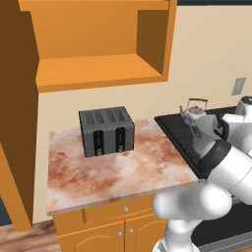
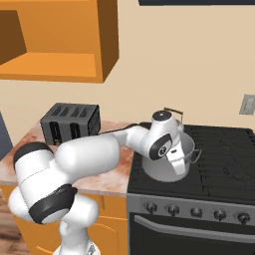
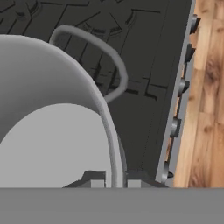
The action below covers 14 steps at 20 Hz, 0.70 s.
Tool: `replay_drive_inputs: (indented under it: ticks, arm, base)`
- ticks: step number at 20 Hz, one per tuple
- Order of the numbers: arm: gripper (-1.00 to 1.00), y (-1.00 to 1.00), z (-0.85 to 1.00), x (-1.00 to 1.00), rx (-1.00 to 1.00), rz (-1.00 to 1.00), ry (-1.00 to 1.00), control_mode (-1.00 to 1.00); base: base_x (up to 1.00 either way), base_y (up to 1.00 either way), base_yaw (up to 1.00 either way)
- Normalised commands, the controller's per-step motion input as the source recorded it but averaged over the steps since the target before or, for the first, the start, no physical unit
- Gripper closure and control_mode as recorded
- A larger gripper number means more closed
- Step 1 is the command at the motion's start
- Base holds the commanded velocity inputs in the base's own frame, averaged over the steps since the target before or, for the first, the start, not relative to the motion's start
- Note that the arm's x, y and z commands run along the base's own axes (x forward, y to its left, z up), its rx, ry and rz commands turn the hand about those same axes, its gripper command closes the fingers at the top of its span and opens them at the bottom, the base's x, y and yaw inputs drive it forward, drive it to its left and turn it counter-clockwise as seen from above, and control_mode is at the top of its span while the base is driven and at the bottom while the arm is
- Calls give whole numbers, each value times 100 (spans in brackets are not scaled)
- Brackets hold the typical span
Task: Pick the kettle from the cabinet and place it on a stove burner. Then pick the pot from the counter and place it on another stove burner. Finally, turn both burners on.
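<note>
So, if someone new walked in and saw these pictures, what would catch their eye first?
Probably the gripper clamped on the rim of the large grey pot, which sits at the front left of the black cooktop, its loop handle arching over the grates in the hand view. Next, the small silver kettle standing on the cooktop behind it. Then the dark toaster on the counter under the open orange cabinet.

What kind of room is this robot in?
It looks like a kitchen, a computer-drawn one. There is a black stove with a row of knobs, a toaster on a stone-look counter, and an orange wall cabinet above.
</note>
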Motion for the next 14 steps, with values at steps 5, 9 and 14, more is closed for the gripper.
replay_drive_inputs:
  ticks: [5, 9, 14]
  arm:
    - [100, -15, -2, 7, 0, 1, 0, -100]
    - [100, -8, 0, 0, 0, 0, 0, -100]
    - [100, -1, -6, -1, 0, 2, 0, -100]
  base:
    - [0, 0, 0]
    - [0, 0, 0]
    - [0, 0, 0]
